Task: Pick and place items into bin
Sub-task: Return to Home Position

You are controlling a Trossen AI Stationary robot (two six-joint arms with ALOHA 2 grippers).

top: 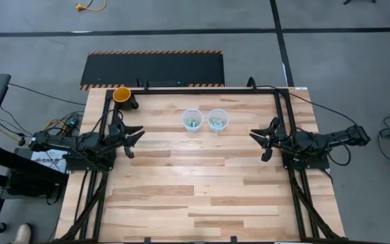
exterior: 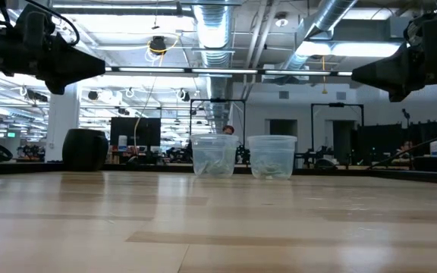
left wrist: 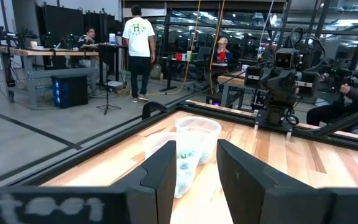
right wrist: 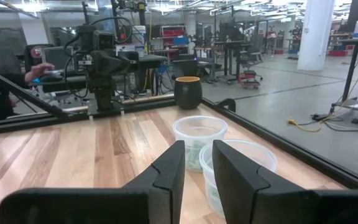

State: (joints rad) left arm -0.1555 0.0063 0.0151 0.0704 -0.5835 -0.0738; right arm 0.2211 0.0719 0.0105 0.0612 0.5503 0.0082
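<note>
1. Two clear bins stand just beside each other on the wooden counter (top: 181, 190), toward 12 o'clock from its centre: the left bin (top: 184, 120) and the right bin (top: 228, 120).
2. The items (top: 193, 123), tiny pale green-and-white crinkly pieces, lie in the bottom of both bins. Each bin is only shallowly filled.
3. An orange cup (top: 122, 94), dark on the outside, sits at the counter's 11 o'clock corner, well apart from the bins. Its contents cannot be made out.
4. The left pincer (top: 135, 141) hangs at 9 o'clock above the counter, fingers spread, holding nothing.
5. The right pincer (top: 258, 144) hangs at 3 o'clock, likewise spread and holding nothing.
6. A person (left wrist: 137, 46) in the room beyond wears a white shirt with a green mark on the back, too small to read.
</note>
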